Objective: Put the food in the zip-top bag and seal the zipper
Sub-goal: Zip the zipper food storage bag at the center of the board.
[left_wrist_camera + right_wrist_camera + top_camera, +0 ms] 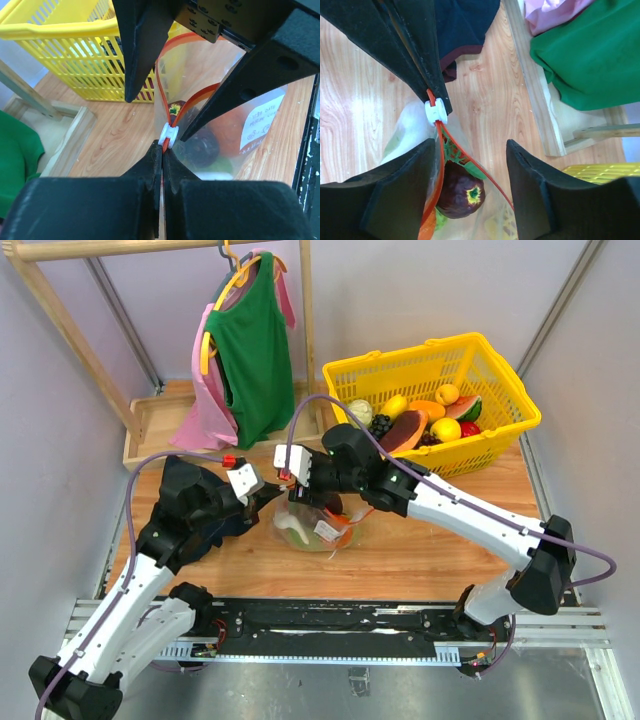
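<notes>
Left wrist view: the left gripper (161, 167) is seen with jaws pinched on the zipper (160, 95), just behind its white slider (169, 136). The right gripper (470, 150) is held with jaws wide, astride the zip-top bag (225, 150) mouth. Food (461, 194) is seen inside, below them, over the desk (365, 100).

zip-top bag (310, 535) mouth gaping between right jaws, left jaws blocking its end, yellow basket (500, 380) behind, bare table (420, 555) nearside
</notes>
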`<state>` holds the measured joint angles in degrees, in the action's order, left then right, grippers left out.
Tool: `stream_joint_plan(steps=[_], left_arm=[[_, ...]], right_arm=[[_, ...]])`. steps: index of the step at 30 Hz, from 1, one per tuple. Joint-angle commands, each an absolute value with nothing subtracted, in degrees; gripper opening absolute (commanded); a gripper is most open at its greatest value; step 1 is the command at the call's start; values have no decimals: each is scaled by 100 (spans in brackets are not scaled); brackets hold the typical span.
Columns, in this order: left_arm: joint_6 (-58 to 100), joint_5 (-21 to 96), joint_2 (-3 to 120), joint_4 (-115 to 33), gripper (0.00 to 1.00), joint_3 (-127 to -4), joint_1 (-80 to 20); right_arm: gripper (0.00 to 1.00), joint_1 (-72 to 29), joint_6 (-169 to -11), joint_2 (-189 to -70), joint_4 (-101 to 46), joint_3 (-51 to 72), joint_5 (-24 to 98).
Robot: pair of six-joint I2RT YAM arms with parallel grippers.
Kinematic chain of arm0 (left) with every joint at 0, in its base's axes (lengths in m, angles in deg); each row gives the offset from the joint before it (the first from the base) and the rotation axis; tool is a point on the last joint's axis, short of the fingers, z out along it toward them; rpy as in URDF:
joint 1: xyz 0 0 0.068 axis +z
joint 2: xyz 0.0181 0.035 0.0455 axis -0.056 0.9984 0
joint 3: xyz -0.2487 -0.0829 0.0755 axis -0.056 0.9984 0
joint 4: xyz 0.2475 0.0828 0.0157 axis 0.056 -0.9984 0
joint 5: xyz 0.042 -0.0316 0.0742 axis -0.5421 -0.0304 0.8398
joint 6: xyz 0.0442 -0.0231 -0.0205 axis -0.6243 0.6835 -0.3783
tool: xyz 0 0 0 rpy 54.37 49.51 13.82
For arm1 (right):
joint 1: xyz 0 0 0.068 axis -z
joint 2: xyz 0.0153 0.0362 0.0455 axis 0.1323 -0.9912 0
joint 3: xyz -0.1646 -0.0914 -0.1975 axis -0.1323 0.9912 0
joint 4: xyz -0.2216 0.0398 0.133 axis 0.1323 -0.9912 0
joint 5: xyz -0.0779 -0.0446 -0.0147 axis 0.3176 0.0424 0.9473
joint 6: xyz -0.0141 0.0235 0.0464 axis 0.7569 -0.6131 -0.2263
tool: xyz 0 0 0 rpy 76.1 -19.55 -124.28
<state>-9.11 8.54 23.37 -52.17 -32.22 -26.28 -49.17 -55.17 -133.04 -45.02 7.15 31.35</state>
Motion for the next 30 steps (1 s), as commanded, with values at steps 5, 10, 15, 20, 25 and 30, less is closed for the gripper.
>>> stream_joint_plan(steps=[5, 10, 15, 20, 25, 30], left_arm=[[-912, 545, 2236, -4866, 1, -3206, -2660], [-775, 497, 2241, -4711, 0, -3146, -2659], [-442, 430, 2329, -4240, 12, -3005, -2660], [48, 85, 2523, -3689, 31, -2815, -2664], [234, -166, 2774, -3381, 42, -2683, -2668], [341, -599, 2958, -3090, 43, -2590, -2672]], right_arm=[[35, -4711, -5718, -13159, -4459, 875, 2654], [2, -4711, -5808, -12866, -4485, 989, 2666], [1, -4707, -6169, -12494, -4305, 1235, 2696], [1, -4707, -6446, -12185, -3990, 1599, 2692], [1, -4707, -6502, -12057, -4013, 1692, 2702], [1, -4708, -6542, -11962, -3890, 1831, 2599]])
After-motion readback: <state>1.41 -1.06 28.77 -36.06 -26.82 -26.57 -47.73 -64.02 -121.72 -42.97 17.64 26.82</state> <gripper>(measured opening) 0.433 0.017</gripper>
